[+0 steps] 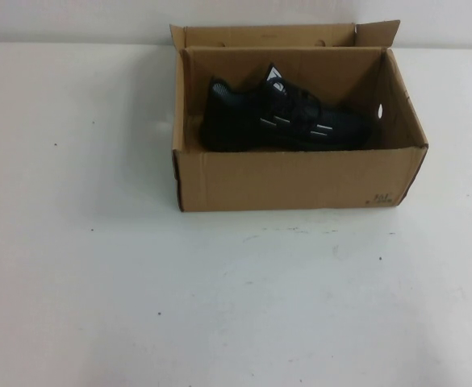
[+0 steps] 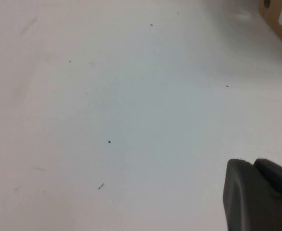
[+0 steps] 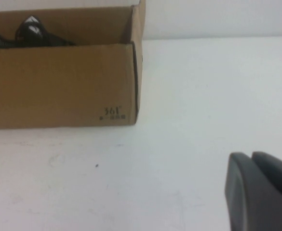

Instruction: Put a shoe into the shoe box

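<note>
The black sneaker (image 1: 282, 119) with white dash marks lies on its sole inside the open brown shoe box (image 1: 300, 179), toe toward the right, at the far middle of the table. Neither arm shows in the high view. My left gripper (image 2: 253, 162) is shut and empty above the bare table, with a corner of the box (image 2: 268, 9) far from it. My right gripper (image 3: 250, 156) is shut and empty, low over the table on the near right of the box (image 3: 59, 82). The top of the shoe (image 3: 32, 30) peeks over the box wall.
The white table (image 1: 219, 298) stretches in front of and beside the box. The box flaps (image 1: 377, 34) stand up at the back. A white wall runs behind the table.
</note>
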Controlling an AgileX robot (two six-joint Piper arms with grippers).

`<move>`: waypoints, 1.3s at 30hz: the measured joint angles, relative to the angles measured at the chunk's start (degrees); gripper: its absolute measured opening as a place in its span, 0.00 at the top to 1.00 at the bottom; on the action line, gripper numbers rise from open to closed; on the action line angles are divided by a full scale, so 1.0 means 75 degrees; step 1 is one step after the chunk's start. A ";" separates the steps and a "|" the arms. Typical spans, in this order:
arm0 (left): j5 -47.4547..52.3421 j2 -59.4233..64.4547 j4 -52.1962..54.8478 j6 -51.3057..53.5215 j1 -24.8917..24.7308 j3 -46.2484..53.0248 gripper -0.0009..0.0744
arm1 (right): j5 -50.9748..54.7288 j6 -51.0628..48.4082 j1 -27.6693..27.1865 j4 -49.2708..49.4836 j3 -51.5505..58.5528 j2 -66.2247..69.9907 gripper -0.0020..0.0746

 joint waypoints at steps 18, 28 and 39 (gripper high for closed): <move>0.0000 -0.0003 0.0000 0.0000 0.0000 0.0000 0.99 | 0.1184 0.0029 0.0000 -0.0144 0.0012 -0.0033 1.00; 0.0000 -0.0003 0.0000 0.0000 0.0000 0.0000 0.99 | 0.1194 0.0029 0.0000 -0.0159 0.0012 -0.0033 1.00; 0.0000 -0.0003 0.0000 -0.0002 0.0000 0.0000 0.99 | 0.1194 0.0029 0.0000 -0.0159 0.0012 -0.0033 1.00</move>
